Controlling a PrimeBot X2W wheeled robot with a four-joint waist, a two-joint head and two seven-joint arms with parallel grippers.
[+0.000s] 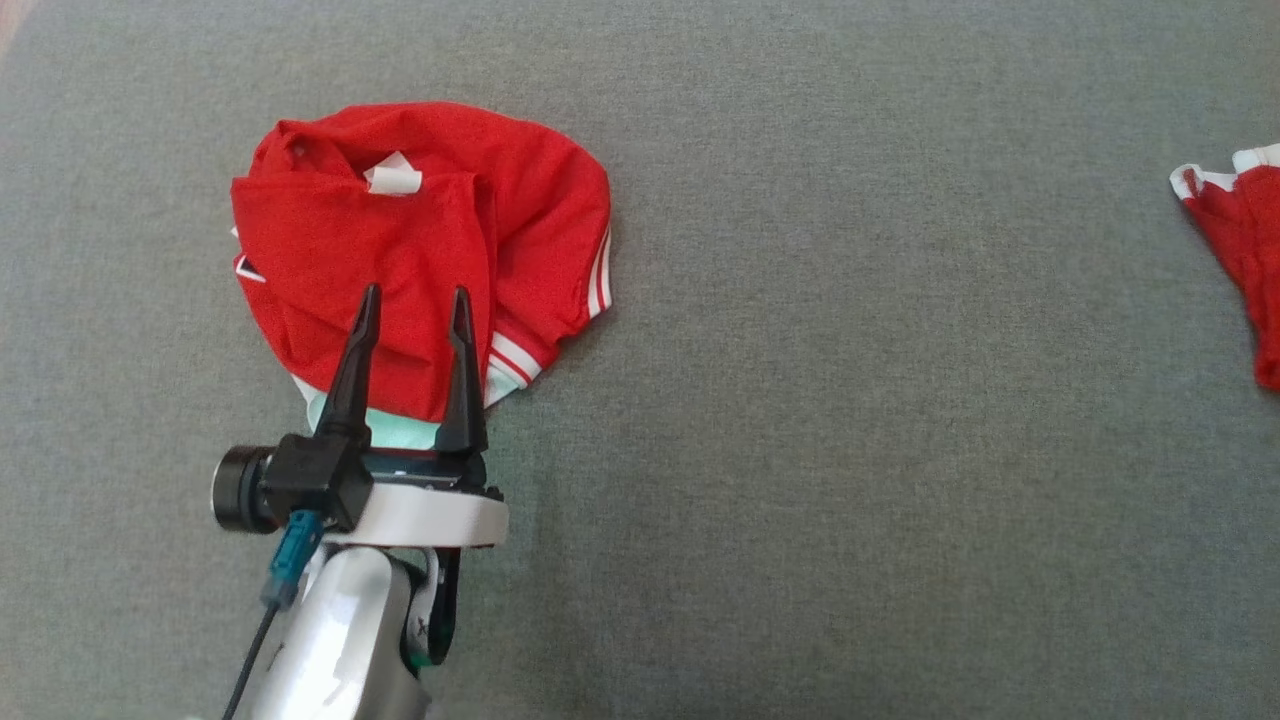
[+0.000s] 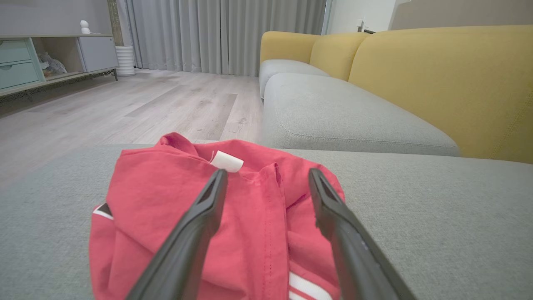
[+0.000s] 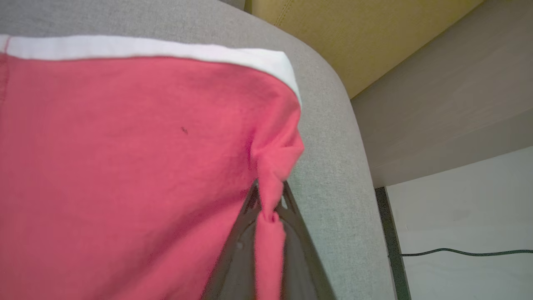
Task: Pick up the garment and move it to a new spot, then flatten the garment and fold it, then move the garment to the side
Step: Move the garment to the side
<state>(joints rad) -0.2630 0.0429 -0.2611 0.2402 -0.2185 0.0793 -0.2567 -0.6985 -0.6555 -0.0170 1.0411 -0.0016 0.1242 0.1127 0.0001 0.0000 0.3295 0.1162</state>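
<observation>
Red cloth (image 1: 1238, 235) cut by right edge (head view); garment (image 1: 400, 250) near edge behind left jaws.

Red mesh sports jersey (image 1: 400, 260) lies crumpled in a heap on grey upholstery (image 1: 850, 400), white tag (image 1: 392, 178) upturned, red-striped white sleeve trim (image 1: 515, 362) along its near edge.

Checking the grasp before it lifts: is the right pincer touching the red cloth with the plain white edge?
Touching. The right wrist view shows the right pincer shut on a bunched fold of the red cloth.
</observation>
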